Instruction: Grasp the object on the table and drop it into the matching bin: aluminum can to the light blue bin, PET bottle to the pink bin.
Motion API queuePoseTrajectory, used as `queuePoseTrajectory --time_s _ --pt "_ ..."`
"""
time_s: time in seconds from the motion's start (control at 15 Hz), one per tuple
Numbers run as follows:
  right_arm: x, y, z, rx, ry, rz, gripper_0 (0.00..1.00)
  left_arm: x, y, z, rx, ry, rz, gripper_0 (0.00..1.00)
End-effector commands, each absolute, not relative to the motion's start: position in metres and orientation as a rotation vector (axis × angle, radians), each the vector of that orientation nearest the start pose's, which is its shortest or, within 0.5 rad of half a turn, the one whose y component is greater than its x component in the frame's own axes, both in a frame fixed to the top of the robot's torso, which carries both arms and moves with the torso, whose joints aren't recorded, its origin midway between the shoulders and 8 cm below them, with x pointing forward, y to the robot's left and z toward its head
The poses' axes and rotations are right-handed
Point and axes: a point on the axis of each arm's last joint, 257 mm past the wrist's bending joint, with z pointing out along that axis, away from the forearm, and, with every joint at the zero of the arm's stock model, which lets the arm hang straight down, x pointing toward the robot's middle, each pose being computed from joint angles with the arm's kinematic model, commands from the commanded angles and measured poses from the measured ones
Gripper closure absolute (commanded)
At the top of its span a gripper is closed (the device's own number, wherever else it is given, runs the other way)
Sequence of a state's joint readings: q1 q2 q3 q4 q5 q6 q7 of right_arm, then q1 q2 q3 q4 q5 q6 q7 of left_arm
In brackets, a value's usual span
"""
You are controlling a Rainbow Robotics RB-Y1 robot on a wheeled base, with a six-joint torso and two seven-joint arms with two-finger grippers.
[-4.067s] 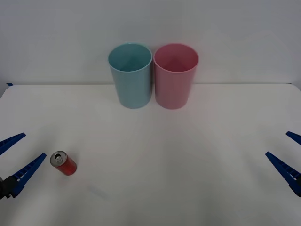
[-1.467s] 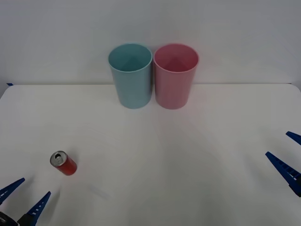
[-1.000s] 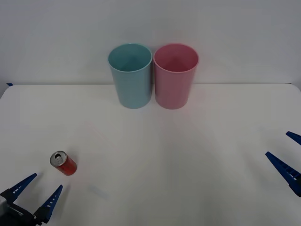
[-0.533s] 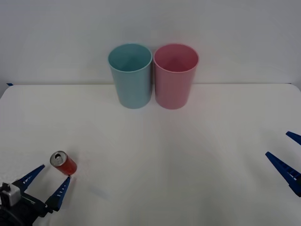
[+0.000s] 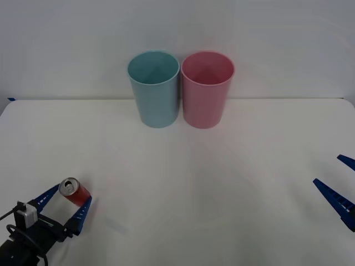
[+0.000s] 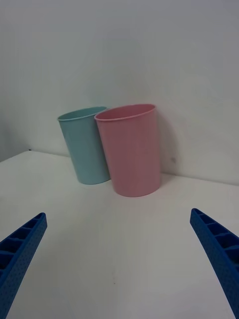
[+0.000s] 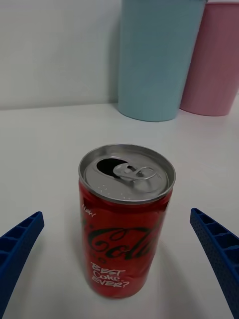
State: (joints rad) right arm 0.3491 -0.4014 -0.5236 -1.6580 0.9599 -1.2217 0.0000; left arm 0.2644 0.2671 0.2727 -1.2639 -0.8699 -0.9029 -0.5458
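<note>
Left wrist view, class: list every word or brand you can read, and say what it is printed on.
"Coca-Cola" script logo, partly seen: on the red side of the aluminum can.
"NEW": small, near the can's top.
"BEST COKE EVER?": low on the can's side.
The light blue bin and the pink bin carry no text.

Both grippers have bright blue ribbed fingers [image 5: 83, 209], pointy tips; the left gripper [image 5: 65, 203] has a black wrist body with a small white connector and thin cable.
</note>
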Motion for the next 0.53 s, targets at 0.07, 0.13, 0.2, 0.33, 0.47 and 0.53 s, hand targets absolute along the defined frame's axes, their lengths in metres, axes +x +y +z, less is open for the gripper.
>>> queuePoseTrajectory --time_s 0.07,0.13,0.2,0.33,0.47,0.53 --pt "0.342 -0.33 -0.169 -0.465 1.441 0.567 0.0 0.393 0.311 -0.331 0.288 1.593 -0.286 0.0" --pt "0.342 -0.33 -0.169 -0.465 1.441 0.567 0.0 0.395 0.31 -0.33 0.29 1.593 -0.284 0.0" --pt "0.342 -0.33 -0.169 -0.465 1.441 0.567 0.0 0.398 0.309 -0.33 0.293 1.594 -0.281 0.0" --pt "0.342 -0.33 -0.169 -0.465 1.441 0.567 0.0 0.402 0.307 -0.33 0.294 1.595 -0.278 0.0" --pt "0.342 -0.33 -0.169 -0.465 1.441 0.567 0.0 0.405 0.305 -0.329 0.293 1.593 -0.284 0.0" --pt "0.342 -0.33 -0.169 -0.465 1.441 0.567 0.0 0.406 0.303 -0.331 0.293 1.596 -0.289 0.0"
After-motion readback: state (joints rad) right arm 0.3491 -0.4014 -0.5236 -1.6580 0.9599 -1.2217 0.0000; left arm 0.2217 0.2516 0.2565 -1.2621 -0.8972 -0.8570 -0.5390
